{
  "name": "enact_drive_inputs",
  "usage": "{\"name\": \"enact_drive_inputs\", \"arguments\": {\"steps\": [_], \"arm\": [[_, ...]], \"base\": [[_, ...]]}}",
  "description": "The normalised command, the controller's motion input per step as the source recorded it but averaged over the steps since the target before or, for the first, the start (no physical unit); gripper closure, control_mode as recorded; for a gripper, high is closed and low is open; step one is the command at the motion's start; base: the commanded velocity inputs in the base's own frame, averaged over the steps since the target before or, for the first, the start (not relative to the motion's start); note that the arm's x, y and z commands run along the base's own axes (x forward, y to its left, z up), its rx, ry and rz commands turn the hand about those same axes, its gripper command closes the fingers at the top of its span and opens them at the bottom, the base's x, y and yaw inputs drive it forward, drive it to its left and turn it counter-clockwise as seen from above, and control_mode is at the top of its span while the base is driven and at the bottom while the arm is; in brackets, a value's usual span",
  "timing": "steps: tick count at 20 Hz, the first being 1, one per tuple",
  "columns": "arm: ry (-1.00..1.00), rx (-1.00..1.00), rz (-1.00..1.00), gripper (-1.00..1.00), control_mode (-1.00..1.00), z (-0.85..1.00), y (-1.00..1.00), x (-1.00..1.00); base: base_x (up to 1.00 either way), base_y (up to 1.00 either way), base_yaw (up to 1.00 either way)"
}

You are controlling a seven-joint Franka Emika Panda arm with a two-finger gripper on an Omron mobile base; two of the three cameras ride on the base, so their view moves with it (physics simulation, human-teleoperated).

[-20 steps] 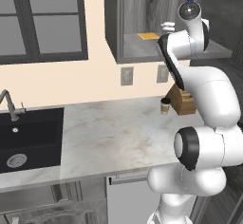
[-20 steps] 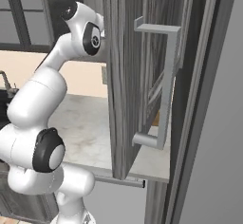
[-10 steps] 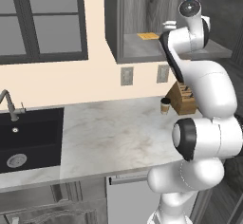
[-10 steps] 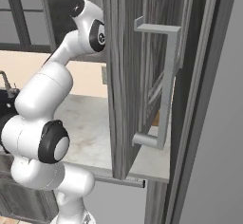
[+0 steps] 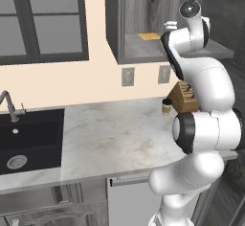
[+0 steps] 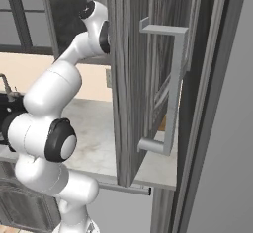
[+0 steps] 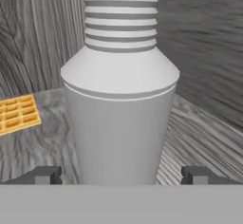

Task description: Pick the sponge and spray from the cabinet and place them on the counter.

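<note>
The spray (image 7: pixel 120 99), a pale grey bottle with a ribbed neck, stands upright on the grey shelf of the cabinet (image 5: pixel 139 51), very close in the hand view. My gripper (image 7: pixel 121 175) is open, with one dark fingertip (image 7: pixel 43 174) left of the bottle's base and the other to its right, neither touching it. In the left base view my arm reaches up into the open cabinet. The cabinet's door (image 6: pixel 131 79) is swung open. The counter (image 5: pixel 115 134) lies below. The sponge is in view.
The thin flat yellow sponge (image 5: pixel 149 36) lies on the shelf left of the bottle. On the counter stand a small paper cup (image 5: pixel 166 106) and a wooden knife block (image 5: pixel 184 98). The black sink (image 5: pixel 28 139) and faucet (image 5: pixel 7 105) are at the left.
My arm has stretched a little further into the cabinet towards the bottle. The jaws have stayed open.
</note>
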Motion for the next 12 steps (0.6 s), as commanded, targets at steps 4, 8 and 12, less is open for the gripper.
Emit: {"name": "enact_drive_inputs", "arguments": {"steps": [4,8,12], "arm": [[0.00,0.00,0.00,-1.00,-1.00,-0.04,-0.19,0.13],[0.00,0.00,0.00,-1.00,-1.00,-0.11,-0.05,0.17],[-0.02,0.01,0.00,-1.00,-1.00,-0.11,-0.01,0.17]], "base": [[0.00,0.00,0.00],[0.00,0.00,0.00],[0.00,0.00,0.00]]}}
